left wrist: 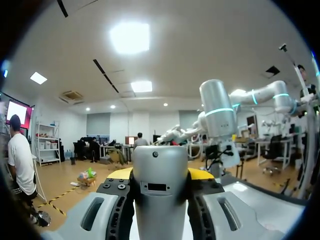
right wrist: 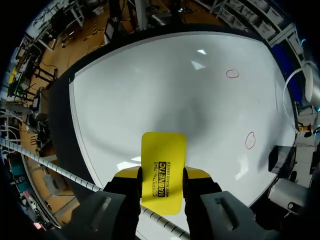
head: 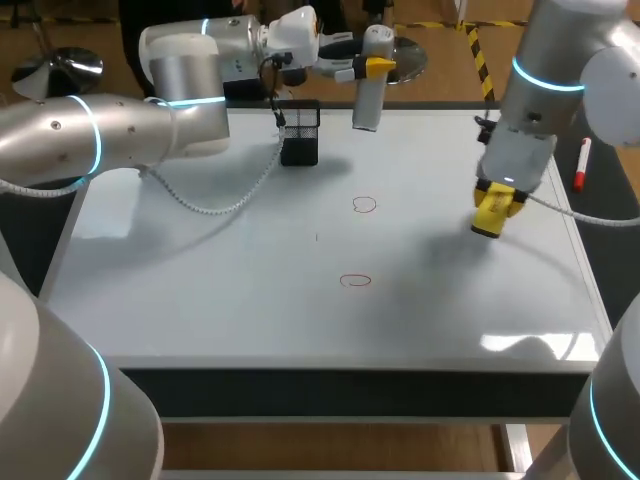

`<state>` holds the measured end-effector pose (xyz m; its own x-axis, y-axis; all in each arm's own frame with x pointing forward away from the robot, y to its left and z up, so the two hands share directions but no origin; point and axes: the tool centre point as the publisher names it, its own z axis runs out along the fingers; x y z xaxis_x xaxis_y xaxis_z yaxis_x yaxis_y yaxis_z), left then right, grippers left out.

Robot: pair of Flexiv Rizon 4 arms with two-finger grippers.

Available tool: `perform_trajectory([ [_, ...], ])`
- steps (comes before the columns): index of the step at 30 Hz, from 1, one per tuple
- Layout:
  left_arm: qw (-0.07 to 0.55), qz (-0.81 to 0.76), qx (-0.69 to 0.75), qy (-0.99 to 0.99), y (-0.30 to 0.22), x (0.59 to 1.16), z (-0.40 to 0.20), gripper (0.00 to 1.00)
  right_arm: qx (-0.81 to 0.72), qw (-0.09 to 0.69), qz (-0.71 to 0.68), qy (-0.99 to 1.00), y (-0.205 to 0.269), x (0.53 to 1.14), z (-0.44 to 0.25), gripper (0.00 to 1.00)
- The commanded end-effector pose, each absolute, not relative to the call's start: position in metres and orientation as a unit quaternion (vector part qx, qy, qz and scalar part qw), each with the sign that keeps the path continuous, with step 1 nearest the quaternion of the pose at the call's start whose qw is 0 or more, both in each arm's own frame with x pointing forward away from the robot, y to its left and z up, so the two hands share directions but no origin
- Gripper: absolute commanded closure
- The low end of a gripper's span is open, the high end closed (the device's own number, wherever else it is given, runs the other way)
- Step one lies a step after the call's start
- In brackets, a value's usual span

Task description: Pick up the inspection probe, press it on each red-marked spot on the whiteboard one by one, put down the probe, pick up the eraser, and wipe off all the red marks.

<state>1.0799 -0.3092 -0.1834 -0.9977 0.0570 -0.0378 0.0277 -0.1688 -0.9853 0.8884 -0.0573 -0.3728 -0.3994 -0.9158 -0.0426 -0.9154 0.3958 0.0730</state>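
The probe (head: 367,95), a grey cylinder, hangs in the upper middle of the frame, over the far edge of the whiteboard (head: 250,290). The left gripper (head: 372,67) pinches it from both sides near its top, so its working end points down at the board. In the left wrist view the probe (left wrist: 160,195) fills the gap between the two yellow tips. I think it is held high and far back so that it does not stand in the way of the wiping. The eraser (head: 487,225), a yellow block, is at the middle right of the frame, pinched between the fingers of the right gripper (head: 495,207). Its free end points at the board, which suits a wiping stroke, but I cannot tell whether it touches the surface. The two red marks (head: 365,205) (head: 355,281) sit near the centre, to the left of the eraser and apart from it, so the wiping is not yet done. A black holder (head: 300,133) stands on the board just left of the probe, probably as its resting place. A marker pen (head: 581,165) lies beyond the board's right edge.
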Motion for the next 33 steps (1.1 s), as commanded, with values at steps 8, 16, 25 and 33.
perform_trajectory([
  [8,0.008,0.763,-0.031,-0.645,-0.308,1.078,-0.181,1.00,0.614,0.046,-0.041,-0.787,0.056,0.921,-0.379,1.00],
  [16,0.008,0.763,-0.031,-0.645,-0.308,1.078,-0.181,1.00,0.654,0.057,-0.046,-0.753,0.106,0.932,-0.390,1.00],
  [25,0.008,0.763,-0.031,-0.645,-0.308,1.078,-0.181,1.00,0.683,0.064,-0.042,-0.726,0.137,0.939,-0.393,1.00],
  [33,0.008,0.763,-0.031,-0.645,-0.308,1.078,-0.181,1.00,0.692,0.062,-0.045,-0.718,0.144,0.940,-0.397,1.00],
])
